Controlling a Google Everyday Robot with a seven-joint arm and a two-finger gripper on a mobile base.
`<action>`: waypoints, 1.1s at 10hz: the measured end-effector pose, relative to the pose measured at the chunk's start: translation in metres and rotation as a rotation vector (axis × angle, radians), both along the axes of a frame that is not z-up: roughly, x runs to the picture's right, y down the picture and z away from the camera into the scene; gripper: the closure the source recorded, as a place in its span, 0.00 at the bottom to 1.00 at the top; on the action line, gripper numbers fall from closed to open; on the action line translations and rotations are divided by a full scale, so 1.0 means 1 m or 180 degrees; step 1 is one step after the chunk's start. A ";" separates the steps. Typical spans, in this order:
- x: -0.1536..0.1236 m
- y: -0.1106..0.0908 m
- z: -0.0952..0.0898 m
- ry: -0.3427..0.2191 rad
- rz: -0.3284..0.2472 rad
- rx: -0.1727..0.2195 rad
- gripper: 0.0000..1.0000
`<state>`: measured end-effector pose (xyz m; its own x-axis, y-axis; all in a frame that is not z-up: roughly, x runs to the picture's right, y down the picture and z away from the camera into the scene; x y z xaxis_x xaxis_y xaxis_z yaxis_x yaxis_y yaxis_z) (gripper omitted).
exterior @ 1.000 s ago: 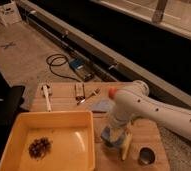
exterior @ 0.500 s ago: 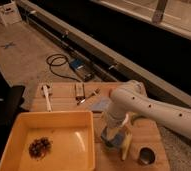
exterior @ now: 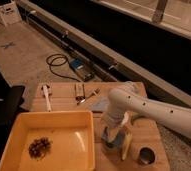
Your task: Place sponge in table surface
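My white arm reaches in from the right, and my gripper (exterior: 114, 141) points down at the wooden table surface (exterior: 149, 137), just right of the yellow tray. The blue sponge (exterior: 112, 142) shows at the gripper's tip, low over or on the planks; I cannot tell whether it touches them. A pale yellow long item (exterior: 125, 148) stands right beside the sponge. The arm hides the table behind the gripper.
A big yellow tray (exterior: 24, 130) holding a dark clump (exterior: 39, 147) fills the table's front left. A flat grey-blue cloth (exterior: 96, 104), a white utensil (exterior: 46, 97) and small tools (exterior: 80, 92) lie at the back. A dark metal cup (exterior: 146, 156) stands front right. A cable (exterior: 59, 64) lies on the floor.
The arm's upper part has shifted slightly left towards the tray. The gripper has come down a little, still well above the table, with the sponge under it.
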<state>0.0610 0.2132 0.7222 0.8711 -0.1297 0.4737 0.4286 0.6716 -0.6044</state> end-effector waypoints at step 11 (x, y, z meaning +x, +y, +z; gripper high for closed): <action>0.000 -0.037 -0.033 0.0224 -0.0045 0.0420 1.00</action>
